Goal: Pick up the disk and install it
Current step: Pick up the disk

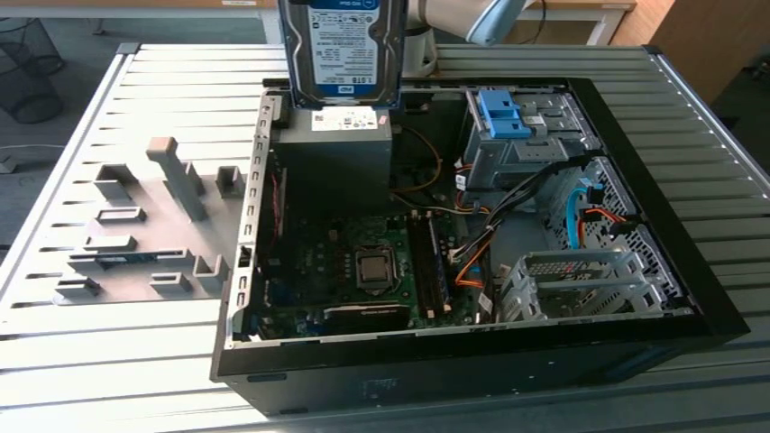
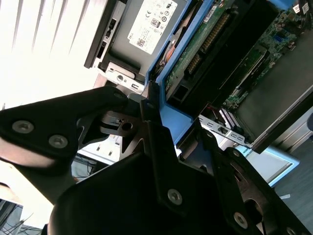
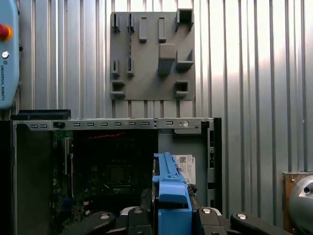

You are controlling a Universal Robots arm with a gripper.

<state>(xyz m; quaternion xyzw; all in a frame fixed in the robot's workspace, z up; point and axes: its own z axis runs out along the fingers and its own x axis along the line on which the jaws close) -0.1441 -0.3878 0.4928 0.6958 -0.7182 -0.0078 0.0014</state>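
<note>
1. Disk [image 1: 341, 54] is hanging upright, label facing the exterior camera, at about 11 o'clock of the open computer case [image 1: 710, 316], above the dark grey box [image 1: 334, 162].
2. Gripper [image 3: 171, 218] is grasping it by the blue rails [image 2: 168, 115]. In both wrist views the drive is sitting edge-on between the jaws, though the contact itself seems partly hidden.
3. Risk: with only one end gripped, the drive could tilt or slip. Cables [image 1: 475, 257] crowding the metal cage [image 1: 578, 280] at 4 o'clock could snag a rail.
</note>
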